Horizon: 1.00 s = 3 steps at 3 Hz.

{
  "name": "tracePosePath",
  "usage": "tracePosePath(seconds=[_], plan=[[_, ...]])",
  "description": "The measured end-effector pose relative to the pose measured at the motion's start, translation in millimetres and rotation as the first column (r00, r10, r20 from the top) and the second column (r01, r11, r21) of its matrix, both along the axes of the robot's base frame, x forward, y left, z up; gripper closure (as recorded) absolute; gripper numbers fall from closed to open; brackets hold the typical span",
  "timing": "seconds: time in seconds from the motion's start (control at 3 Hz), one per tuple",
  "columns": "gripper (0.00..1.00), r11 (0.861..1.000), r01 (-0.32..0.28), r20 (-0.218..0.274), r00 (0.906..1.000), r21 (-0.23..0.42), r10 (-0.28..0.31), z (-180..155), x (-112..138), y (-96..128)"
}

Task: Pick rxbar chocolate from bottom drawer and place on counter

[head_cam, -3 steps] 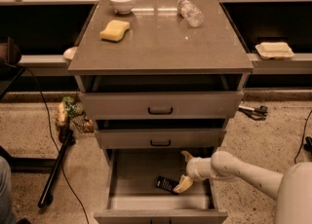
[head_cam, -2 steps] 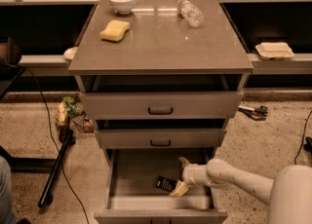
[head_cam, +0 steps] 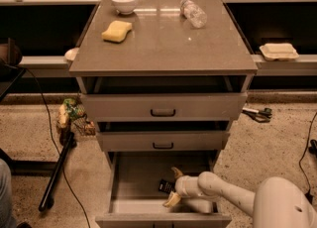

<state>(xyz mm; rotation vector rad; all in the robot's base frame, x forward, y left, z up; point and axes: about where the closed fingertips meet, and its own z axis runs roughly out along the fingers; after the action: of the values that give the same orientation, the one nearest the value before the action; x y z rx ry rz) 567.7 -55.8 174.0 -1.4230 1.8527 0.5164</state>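
the step in hand is the grasp, inside the bottom drawer (head_cam: 132, 175), which is pulled well out; the gripper (head_cam: 172, 187) is down in it, near the front right, reaching in from the arm (head_cam: 225, 196) at the right; its two pale fingers (head_cam: 177, 173) are spread wide, one toward the back of the drawer and one toward the front lip; the bar (head_cam: 163, 186) lies flat on the drawer floor at the mouth of the claw, its right end just between the fingers; the claw looks released, not yet closed on anything.

by my reading the next move calls for easing a little further left so the fingers straddle the bar fully, then closing across its narrow width; it is flat and low, so the fingertips need to sit right at the floor or they may slide over it; after that, lift clear of the drawers above and carry it to the counter (head_cam: 163, 48), where there is bare room between the sponge (head_cam: 117, 30) and the bottle (head_cam: 193, 13).
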Motion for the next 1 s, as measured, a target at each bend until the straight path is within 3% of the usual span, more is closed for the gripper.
tracePosePath(seconds=[0.33,1.0], plan=[[0.00,1.000,-0.007,0.015,0.9999,0.007,0.007,-22.4,6.7,7.4],[0.00,0.999,-0.023,-0.027,0.9993,0.045,0.025,-61.3,14.4,6.3]])
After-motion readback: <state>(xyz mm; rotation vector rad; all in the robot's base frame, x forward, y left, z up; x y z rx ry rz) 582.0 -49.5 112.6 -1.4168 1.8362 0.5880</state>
